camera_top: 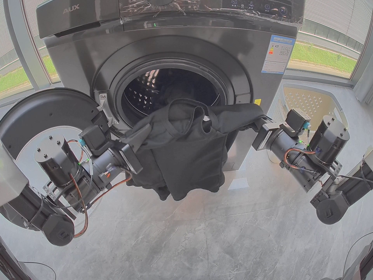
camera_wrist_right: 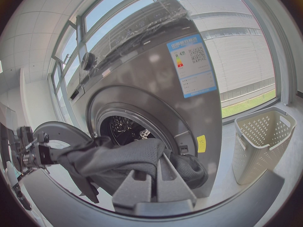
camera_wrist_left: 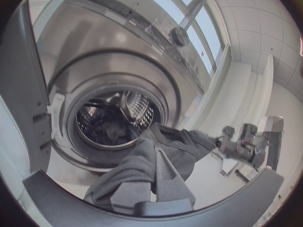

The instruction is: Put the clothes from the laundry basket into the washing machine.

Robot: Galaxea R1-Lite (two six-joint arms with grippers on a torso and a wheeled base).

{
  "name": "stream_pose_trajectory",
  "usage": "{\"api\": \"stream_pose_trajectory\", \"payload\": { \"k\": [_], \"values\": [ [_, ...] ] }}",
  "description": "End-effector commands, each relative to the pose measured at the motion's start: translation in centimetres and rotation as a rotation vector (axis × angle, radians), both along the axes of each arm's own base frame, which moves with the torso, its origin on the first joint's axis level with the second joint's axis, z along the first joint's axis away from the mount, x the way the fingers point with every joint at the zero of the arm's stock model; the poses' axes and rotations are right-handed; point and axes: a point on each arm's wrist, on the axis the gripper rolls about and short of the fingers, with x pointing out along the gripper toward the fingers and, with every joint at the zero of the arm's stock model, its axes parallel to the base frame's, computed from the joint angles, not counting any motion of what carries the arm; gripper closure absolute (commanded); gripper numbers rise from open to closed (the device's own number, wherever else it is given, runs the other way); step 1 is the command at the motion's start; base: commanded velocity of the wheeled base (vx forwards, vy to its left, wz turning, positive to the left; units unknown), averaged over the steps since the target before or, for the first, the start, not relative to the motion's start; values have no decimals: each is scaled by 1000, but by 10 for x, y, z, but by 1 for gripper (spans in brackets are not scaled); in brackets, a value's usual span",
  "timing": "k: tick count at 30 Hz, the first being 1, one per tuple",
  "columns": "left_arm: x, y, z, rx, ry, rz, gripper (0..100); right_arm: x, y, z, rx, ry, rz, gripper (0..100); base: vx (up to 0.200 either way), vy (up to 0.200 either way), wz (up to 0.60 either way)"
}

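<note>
The grey washing machine (camera_top: 171,47) is standing at 12 o'clock in the head view, taking up the upper half of the scene. Its round door (camera_top: 42,113) is hanging wide open at 9 o'clock from the drum mouth (camera_top: 155,90). Inside the drum, a heap of dark cloth (camera_wrist_left: 104,130) is lying against the perforated wall.

A dark grey garment (camera_top: 186,152) is hanging stretched across the front of the machine, just outside the drum mouth. Its top edge is running above the lower rim of the opening, across the opening's lower half. Its bulk is drooping down over the panel below, clear of the pale tiled floor (camera_top: 202,230).

The cream laundry basket (camera_top: 311,102) is sitting on the floor at 3 o'clock from the machine, just beside its side wall and behind the right arm.

The left tool (camera_top: 140,133) is gripping the garment at its 9 o'clock edge. In the left wrist view the left tool (camera_wrist_left: 153,171) is showing its fingers (camera_wrist_left: 170,177) pressed narrowly together, with cloth bunched between and over them.

The right tool (camera_top: 261,124) is pinching the garment's 2 o'clock corner, where the fabric is pulled into a taut strip. In the right wrist view the right tool (camera_wrist_right: 151,171) is likewise closed tight on a fold. From there the garment (camera_wrist_right: 126,158) is spreading away towards the other arm.
</note>
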Motion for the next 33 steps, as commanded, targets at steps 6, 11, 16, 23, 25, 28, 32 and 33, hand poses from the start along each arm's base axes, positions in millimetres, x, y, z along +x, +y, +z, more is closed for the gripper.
{"api": "stream_pose_trajectory", "payload": {
  "k": [6, 11, 16, 23, 25, 28, 32, 33],
  "values": [
    [-10, -13, -57, 122, 200, -135, 0, -10, 3, 22, 42, -69, 35, 100, 0, 0, 0],
    [1, -19, -87, 166, 283, -134, 0, -17, 12, 22, 44, -72, 73, 100, 0, 0, 0],
    [11, -24, -101, 177, 311, -136, 0, -19, 15, 20, 43, -67, 82, 100, 0, 0, 0],
    [25, -32, -118, 191, 328, -146, 0, -18, 16, 20, 45, -64, 74, 100, 0, 0, 0],
    [29, -34, -119, 187, 320, -145, 0, -17, 16, 19, 45, -62, 72, 100, 0, 0, 0],
    [31, -35, -121, 194, 316, -146, 0, -17, 17, 18, 42, -58, 74, 100, 0, 0, 0],
    [26, -33, -126, 254, 301, -182, 0, -14, 23, 16, 43, -58, 82, 100, 0, 0, 0],
    [26, -33, -127, 257, 301, -184, 0, -14, 23, 16, 43, -58, 82, 100, 0, 0, 0]
  ]
}}
